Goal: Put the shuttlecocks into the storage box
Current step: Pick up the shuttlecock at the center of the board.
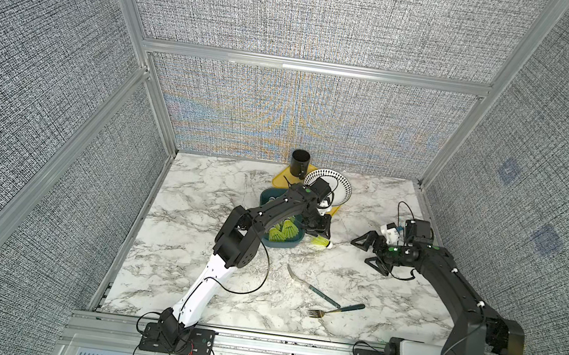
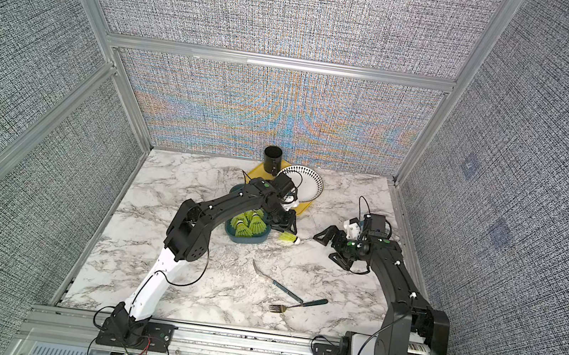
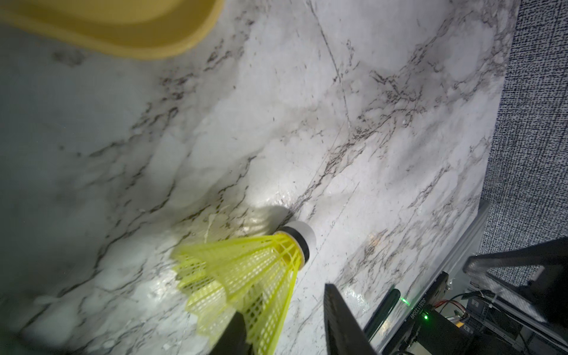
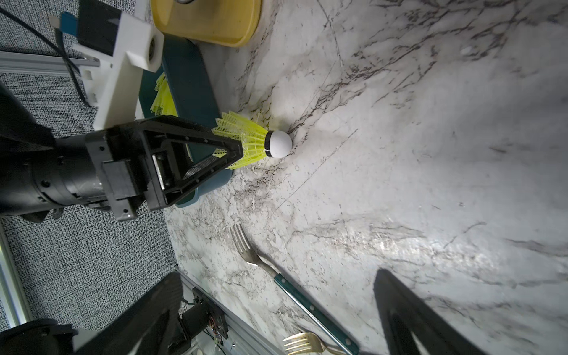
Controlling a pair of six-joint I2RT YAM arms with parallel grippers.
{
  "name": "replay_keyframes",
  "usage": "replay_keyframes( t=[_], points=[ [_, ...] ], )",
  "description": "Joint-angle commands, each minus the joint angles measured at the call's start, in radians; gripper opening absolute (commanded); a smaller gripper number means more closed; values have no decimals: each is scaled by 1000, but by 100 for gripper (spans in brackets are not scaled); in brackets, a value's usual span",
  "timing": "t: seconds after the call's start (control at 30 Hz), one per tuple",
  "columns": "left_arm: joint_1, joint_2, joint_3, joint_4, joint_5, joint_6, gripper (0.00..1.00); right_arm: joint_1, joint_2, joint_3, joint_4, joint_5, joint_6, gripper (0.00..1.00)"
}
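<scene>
One shuttlecock [image 1: 321, 242] [image 3: 255, 270] [image 4: 246, 138] is lying on its side on the marble surface [image 1: 196, 211]. It is sitting just beside a corner of the teal storage box [image 1: 279, 245] [image 4: 190, 92], with its white tip pointing away from the box. The left tool [image 1: 318, 234] [image 3: 282, 302] is reaching down over it, one finger on each side of the yellow-green skirt. In the left wrist view one finger is overlapping the skirt, while a strip of bare marble is showing between the skirt and the other finger. The tool is therefore standing partly spread around the skirt rather than pinching it.

Several more shuttlecocks [image 1: 281, 232] [image 2: 249, 224] are lying heaped inside the box. The right tool [image 1: 361, 251] [image 2: 324, 247] is hovering over the surface to the right, apart from the loose shuttlecock, with its fingers spread wide and gripping nothing.

Behind the box, a yellow tray [image 1: 278, 181] is carrying a white bowl with a black-patterned rim [image 1: 334, 183] and a black cup [image 1: 299, 163]. Closer to the robot, a silver fork with a teal handle [image 1: 313, 288] and a gold fork [image 1: 332, 309] are lying on the marble.
</scene>
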Motion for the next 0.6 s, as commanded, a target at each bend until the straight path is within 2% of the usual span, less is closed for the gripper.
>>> replay_keyframes(
  t=[0.0,0.2,0.37,0.57],
  points=[
    [-1,-16,-11,26,10,-11,27,-1,0,6,22,-10,10,99],
    [-1,-35,-32,47,16,-37,2,-1,-4,10,7,-4,9,99],
    [-2,-106,-130,155,33,-125,2,1,-12,33,-22,30,4,99],
    [-4,-266,-343,351,19,-333,2,16,-30,80,-58,74,1,99]
  ],
)
